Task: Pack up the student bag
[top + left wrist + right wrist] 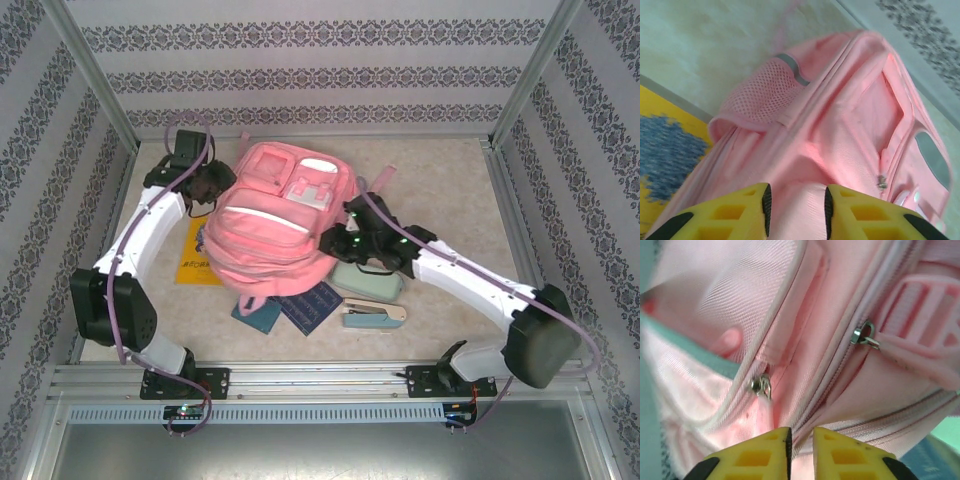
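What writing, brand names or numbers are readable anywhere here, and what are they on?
No text here is clear enough to quote.
yellow book: dark print on its cover, too blurred to read.
dark blue notebook: pale marks, too small to read.
student bag: no lettering visible on its fabric or pale patches.

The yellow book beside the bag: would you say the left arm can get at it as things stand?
Probably yes. The yellow book lies flat close to the left gripper, its outer side uncovered. The student bag overlaps its inner edge, though, so pulling it free may drag on the bag.
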